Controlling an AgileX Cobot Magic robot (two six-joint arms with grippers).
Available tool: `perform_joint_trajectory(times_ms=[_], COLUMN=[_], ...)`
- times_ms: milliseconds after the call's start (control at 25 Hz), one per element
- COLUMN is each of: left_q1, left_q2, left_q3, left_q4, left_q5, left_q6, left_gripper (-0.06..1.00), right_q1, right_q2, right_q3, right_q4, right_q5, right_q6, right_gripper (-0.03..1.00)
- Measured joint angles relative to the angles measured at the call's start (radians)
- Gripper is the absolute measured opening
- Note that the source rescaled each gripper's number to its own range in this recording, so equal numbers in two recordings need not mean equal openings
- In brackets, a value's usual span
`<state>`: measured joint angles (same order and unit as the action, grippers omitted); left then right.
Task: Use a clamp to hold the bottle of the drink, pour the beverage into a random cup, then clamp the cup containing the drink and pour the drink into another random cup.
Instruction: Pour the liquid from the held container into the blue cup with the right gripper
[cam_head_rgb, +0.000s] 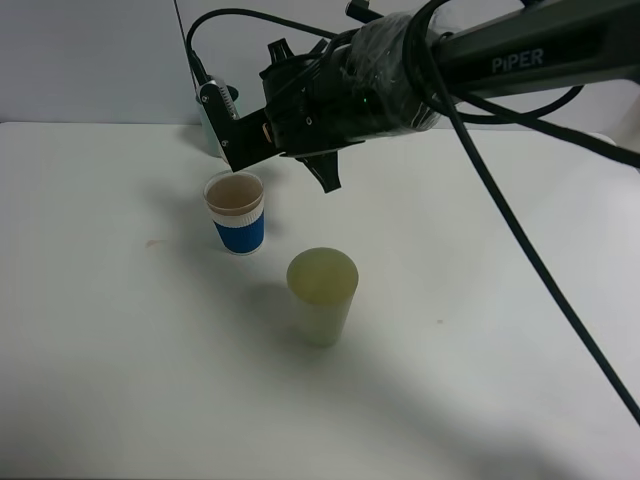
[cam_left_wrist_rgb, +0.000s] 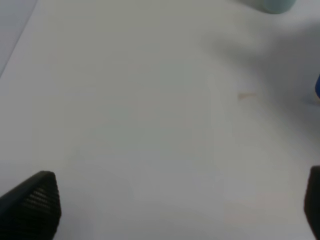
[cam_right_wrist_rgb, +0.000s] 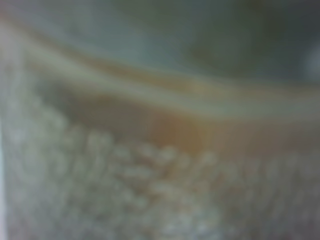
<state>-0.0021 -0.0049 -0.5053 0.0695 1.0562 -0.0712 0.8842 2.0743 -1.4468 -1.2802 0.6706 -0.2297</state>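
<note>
The blue-bodied paper cup (cam_head_rgb: 237, 213) with a white upper band stands left of centre and holds reddish-brown beverage (cam_head_rgb: 235, 194). My right gripper (cam_head_rgb: 226, 130) reaches across from the right and hangs just above and behind this cup. It is shut, and the right wrist view is a blur with a peach band. From above, the gripper hides part of the teal cup. The teal cup (cam_head_rgb: 206, 135) (cam_left_wrist_rgb: 272, 5) peeks out behind the gripper. My left gripper (cam_left_wrist_rgb: 172, 205) is open over bare table, with nothing between its fingers.
A pale yellow-green tumbler (cam_head_rgb: 322, 295) stands near the middle, in front and to the right of the blue cup. A small brownish spot (cam_head_rgb: 153, 241) (cam_left_wrist_rgb: 246, 96) marks the white table (cam_head_rgb: 480, 380). The right arm's cables (cam_head_rgb: 520, 240) hang over the right side.
</note>
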Motion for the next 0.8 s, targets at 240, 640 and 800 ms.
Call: perform_joint_trajectory(times_ms=[240,640,800], left_q1=[0.0,0.0,0.0], left_q2=[0.0,0.0,0.0], left_q3=[0.0,0.0,0.0], left_q4=[0.0,0.0,0.0], left_q5=[0.0,0.0,0.0], left_q6=[0.0,0.0,0.0], left_gripper=[0.99,0.99,0.99], right_q1=[0.0,0.0,0.0], right_q2=[0.0,0.0,0.0], right_q3=[0.0,0.0,0.0], right_q4=[-0.017,-0.037,-0.06], right_q5=[0.0,0.023,0.023], right_q6=[-0.013,-0.037,-0.037], right_gripper=[0.01,0.01,0.01])
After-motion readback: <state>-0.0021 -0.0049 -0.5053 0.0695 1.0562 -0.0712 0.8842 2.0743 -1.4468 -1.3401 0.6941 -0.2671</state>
